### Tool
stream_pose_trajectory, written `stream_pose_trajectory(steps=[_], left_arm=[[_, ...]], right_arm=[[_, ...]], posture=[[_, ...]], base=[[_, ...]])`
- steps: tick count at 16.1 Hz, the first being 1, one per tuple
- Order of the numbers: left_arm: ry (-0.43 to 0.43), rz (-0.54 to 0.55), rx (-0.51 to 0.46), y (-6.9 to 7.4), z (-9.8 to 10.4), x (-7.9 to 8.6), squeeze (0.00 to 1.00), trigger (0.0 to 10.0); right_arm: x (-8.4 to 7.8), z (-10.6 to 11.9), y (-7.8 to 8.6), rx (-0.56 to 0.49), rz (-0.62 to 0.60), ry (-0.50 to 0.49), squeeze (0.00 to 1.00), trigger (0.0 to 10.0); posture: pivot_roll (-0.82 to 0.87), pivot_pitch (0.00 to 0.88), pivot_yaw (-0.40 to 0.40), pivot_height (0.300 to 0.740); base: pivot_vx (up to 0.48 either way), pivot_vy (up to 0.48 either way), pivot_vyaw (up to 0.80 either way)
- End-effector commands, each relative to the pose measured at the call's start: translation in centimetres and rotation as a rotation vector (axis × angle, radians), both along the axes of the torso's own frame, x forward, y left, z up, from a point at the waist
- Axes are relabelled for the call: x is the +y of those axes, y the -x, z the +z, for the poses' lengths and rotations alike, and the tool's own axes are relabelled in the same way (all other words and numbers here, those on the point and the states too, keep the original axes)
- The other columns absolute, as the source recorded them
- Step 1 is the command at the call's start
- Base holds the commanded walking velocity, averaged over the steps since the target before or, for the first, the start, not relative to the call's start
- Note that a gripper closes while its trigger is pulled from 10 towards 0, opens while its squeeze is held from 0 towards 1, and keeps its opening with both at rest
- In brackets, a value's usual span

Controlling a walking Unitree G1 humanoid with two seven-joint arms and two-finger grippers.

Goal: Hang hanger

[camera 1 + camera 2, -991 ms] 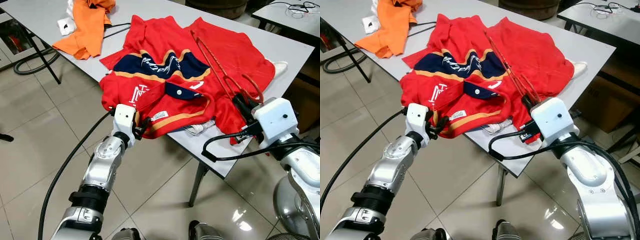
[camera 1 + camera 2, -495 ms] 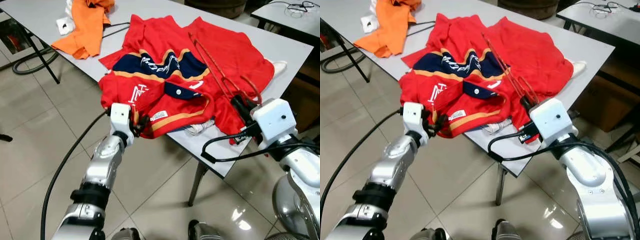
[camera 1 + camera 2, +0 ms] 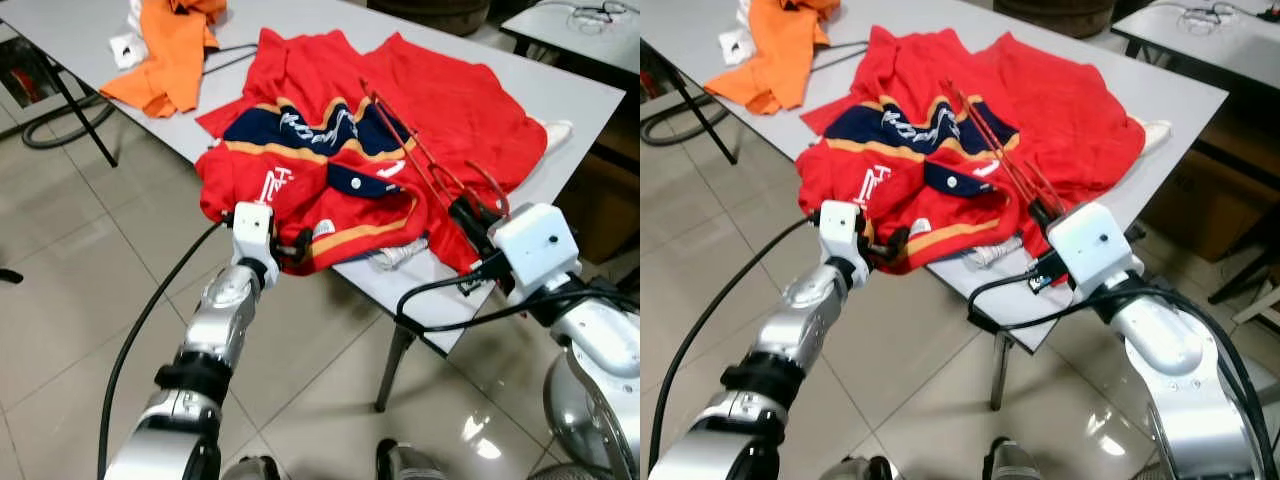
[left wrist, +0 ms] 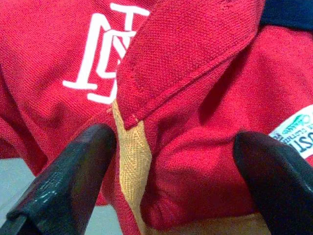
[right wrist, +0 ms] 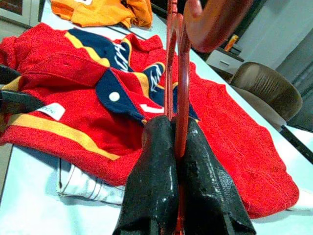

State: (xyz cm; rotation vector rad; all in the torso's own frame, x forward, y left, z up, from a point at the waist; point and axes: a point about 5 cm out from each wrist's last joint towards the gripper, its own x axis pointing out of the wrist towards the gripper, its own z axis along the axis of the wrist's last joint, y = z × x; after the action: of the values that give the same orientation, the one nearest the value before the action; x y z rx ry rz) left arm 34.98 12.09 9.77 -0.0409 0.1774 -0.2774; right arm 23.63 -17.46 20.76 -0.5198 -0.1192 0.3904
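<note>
My right gripper [image 5: 178,147] is clamped tight on the red hanger [image 3: 415,135] near its hook, and the hanger's long axis runs away from me across the red shirt [image 3: 330,150] on the table [image 3: 600,95]. My left gripper [image 4: 171,171] stands wide open at the shirt's near hem, fingers [image 4: 73,171] either side of a fold, so the shirt opening lies left of the hanger.
</note>
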Motion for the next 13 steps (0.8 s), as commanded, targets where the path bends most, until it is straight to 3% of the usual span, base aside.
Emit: stream_pose_trajectory(steps=[1,6,7,8,12,13], left_arm=[[-0.05,0.002,0.012,-0.1,-0.4,0.1,0.0,10.0],[-0.057,0.073,0.014,-0.6,-0.3,1.3,0.0,10.0],[-0.067,0.082,0.013,-0.6,-0.4,1.4,0.0,4.5],[-0.075,0.089,0.014,-0.5,-0.5,1.5,0.0,0.0],[-0.092,0.118,0.031,-0.3,-0.9,1.9,0.0,0.0],[-0.094,0.12,0.041,-0.1,-1.1,1.9,0.0,10.0]], right_arm=[[0.3,0.1,0.4,0.004,0.018,-0.006,0.0,10.0],[0.1,0.1,0.6,-0.001,0.005,0.0,0.0,10.0],[0.1,0.2,0.6,-0.002,0.002,0.001,0.0,10.0],[0.0,0.2,0.6,-0.003,-0.001,0.002,0.0,10.0],[-0.2,0.2,0.6,-0.001,-0.003,0.007,0.0,10.0],[-0.2,0.1,0.6,0.002,-0.002,0.008,0.0,10.0]], posture=[[-0.18,0.167,0.08,0.74],[-0.19,0.165,0.092,0.74],[-0.19,0.167,0.091,0.74],[-0.19,0.167,0.091,0.74],[-0.19,0.169,0.085,0.74],[-0.19,0.169,0.085,0.74]], base=[[0.0,0.0,0.0],[0.0,0.0,0.0],[0.0,0.0,0.0],[0.0,0.0,0.0],[0.0,0.0,0.0],[0.0,0.0,0.0]])
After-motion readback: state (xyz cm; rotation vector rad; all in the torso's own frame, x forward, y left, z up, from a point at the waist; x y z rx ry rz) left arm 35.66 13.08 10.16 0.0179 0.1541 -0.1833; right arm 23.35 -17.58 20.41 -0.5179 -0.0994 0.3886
